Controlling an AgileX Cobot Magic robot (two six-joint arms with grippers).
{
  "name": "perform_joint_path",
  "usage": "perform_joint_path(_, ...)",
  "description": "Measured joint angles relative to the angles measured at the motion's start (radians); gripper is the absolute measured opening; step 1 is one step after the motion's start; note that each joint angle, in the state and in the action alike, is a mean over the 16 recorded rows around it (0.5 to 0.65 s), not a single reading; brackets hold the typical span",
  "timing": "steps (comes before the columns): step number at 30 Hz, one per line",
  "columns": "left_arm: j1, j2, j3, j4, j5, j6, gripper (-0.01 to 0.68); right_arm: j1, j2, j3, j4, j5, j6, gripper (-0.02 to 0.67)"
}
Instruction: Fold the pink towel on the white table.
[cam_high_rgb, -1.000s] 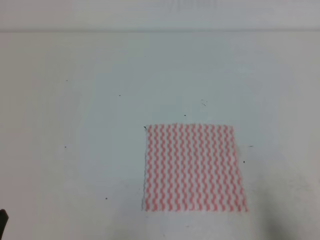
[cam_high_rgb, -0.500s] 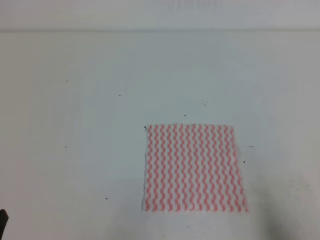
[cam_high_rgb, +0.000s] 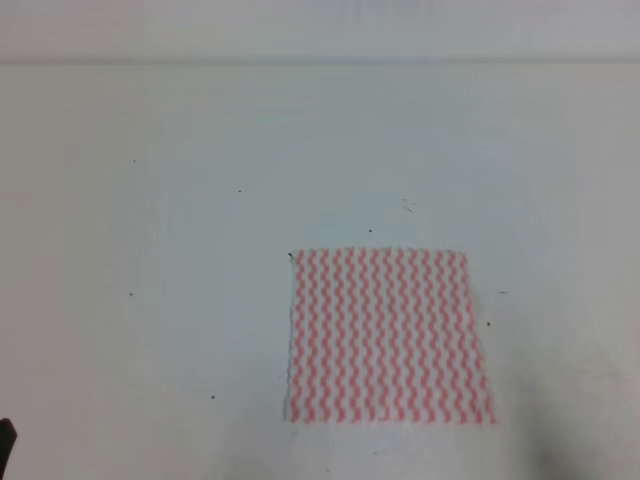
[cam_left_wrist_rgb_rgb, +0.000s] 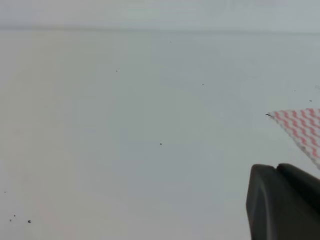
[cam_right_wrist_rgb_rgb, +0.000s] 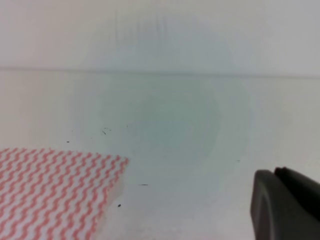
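Note:
The pink towel (cam_high_rgb: 388, 335) lies spread flat on the white table (cam_high_rgb: 200, 220), right of centre and near the front edge. Its pink and white wavy stripes run front to back. In the left wrist view only the towel's corner (cam_left_wrist_rgb_rgb: 302, 127) shows at the right edge, beyond one dark finger (cam_left_wrist_rgb_rgb: 282, 205) of my left gripper. In the right wrist view the towel (cam_right_wrist_rgb_rgb: 52, 192) fills the lower left, well apart from a dark finger (cam_right_wrist_rgb_rgb: 285, 205) of my right gripper. Neither gripper touches the cloth, and their jaws are mostly out of frame.
A dark sliver of the left arm (cam_high_rgb: 5, 445) pokes in at the bottom left corner of the exterior high view. Tiny dark specks (cam_high_rgb: 239, 190) dot the tabletop. The table's far edge (cam_high_rgb: 320, 63) meets a pale wall.

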Motion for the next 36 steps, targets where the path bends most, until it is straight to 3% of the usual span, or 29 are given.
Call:
perform_joint_path(15, 0.000, 0.009, -0.003, 0.023, -0.192, -0.044, -0.004, 0.000, 0.000, -0.002, 0.000, -0.001, 0.000, -0.018)
perform_joint_path(25, 0.000, 0.011, -0.007, 0.019, -0.218, -0.121, -0.005, 0.000, -0.003, 0.000, 0.000, -0.002, 0.000, -0.018)
perform_joint_path(36, 0.000, 0.007, -0.008, -0.047, -0.268, -0.320, -0.005, 0.000, -0.003, 0.000, 0.033, -0.020, 0.001, -0.018)
